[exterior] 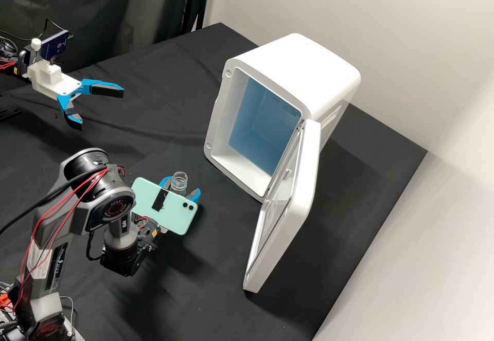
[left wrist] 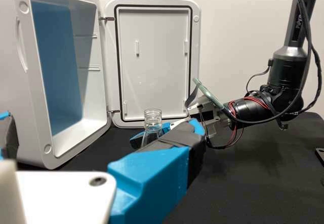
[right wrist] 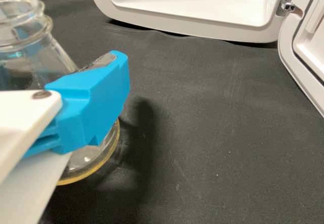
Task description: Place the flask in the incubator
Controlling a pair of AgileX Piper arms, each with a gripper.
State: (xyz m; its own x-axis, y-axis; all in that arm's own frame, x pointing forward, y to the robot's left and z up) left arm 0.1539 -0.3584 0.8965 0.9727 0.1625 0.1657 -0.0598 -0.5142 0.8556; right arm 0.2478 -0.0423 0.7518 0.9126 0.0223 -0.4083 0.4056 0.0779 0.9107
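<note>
A clear glass flask (exterior: 179, 180) with a little yellowish liquid at its base stands on the black bench (exterior: 170, 99), in front of the incubator's open mouth. My right gripper (exterior: 181, 187) is shut on the flask, one blue finger (right wrist: 96, 102) pressed against its cone (right wrist: 30, 46). The white incubator (exterior: 309, 73) has a blue inside, and its door (exterior: 288, 202) is swung wide open. My left gripper (exterior: 98, 108) hangs open and empty over the bench's far left, well away from the flask. In the left wrist view, the flask (left wrist: 152, 125) shows beyond that gripper's own finger (left wrist: 152, 178).
A mint green phone (exterior: 164, 204) is mounted on the right wrist, just behind the flask. The open door (left wrist: 152, 62) stands to one side of the incubator's opening (left wrist: 66, 72). Bare black cloth lies between the flask and the incubator's lower rim (right wrist: 192, 11).
</note>
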